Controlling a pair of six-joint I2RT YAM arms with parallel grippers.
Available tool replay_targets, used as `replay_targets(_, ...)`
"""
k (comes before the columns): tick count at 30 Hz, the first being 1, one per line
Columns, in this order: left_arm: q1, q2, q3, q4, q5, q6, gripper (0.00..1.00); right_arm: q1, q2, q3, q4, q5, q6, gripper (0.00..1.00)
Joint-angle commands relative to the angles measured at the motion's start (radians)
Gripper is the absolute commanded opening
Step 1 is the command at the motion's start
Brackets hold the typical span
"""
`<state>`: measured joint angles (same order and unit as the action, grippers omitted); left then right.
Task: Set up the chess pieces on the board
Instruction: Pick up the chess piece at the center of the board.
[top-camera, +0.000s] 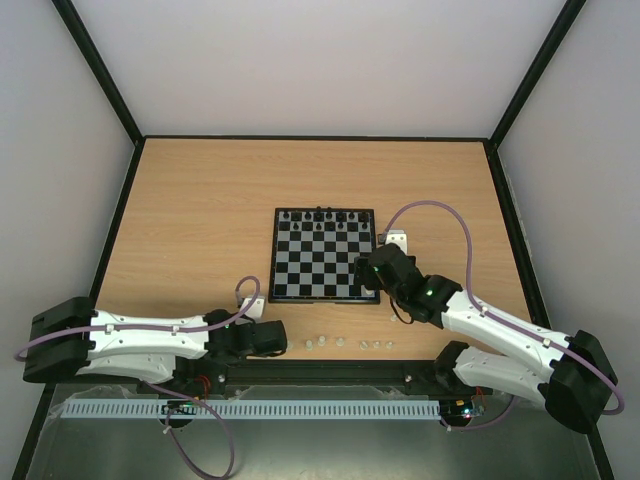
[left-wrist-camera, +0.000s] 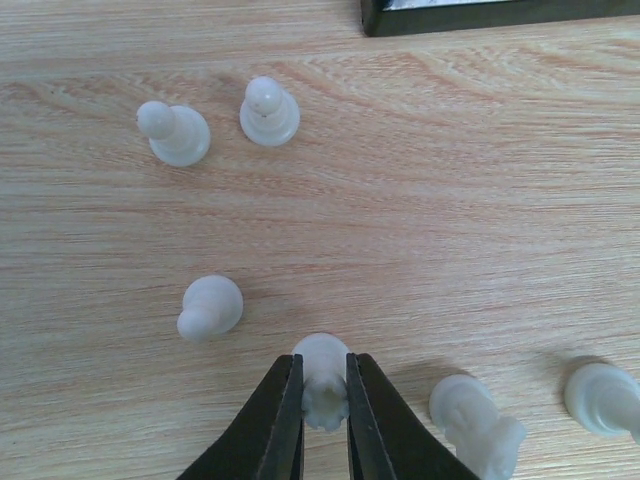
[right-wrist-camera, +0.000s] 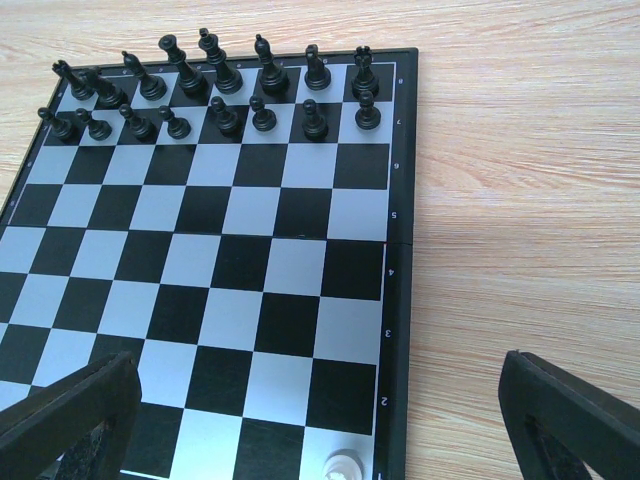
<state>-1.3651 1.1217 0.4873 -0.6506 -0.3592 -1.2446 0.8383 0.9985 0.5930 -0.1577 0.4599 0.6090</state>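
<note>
Gripping a chess piece (left-wrist-camera: 321, 347), left end effector (left-wrist-camera: 324, 366) must carry it one o'clock to the board (right-wrist-camera: 250, 300); right end effector (right-wrist-camera: 320, 420) open.

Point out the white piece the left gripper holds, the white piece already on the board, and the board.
Held white piece (left-wrist-camera: 323, 378): left wrist view, its pale body.
White piece on the board (right-wrist-camera: 343, 467): right wrist view, its top.
Board (right-wrist-camera: 400, 270): right wrist view, its black right border.
</note>
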Motion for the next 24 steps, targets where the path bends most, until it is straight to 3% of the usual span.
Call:
replay_targets(1, -0.009, 0.008, -0.012, -0.006, 0.001, -0.009, 0.11, 0.004, 0.000, -0.010, 0.003, 0.015, -0.006, 0.99)
replay_targets(10, 0.011, 0.038, 0.116, -0.071, -0.087, 0.065, 0.11, 0.004, 0.003, -0.010, 0.003, 0.020, -0.007, 0.99)
replay_targets(24, 0.275, 0.156, 0.216, 0.145, -0.047, 0.429, 0.11, 0.004, -0.004, -0.011, -0.004, 0.042, -0.002, 0.98)
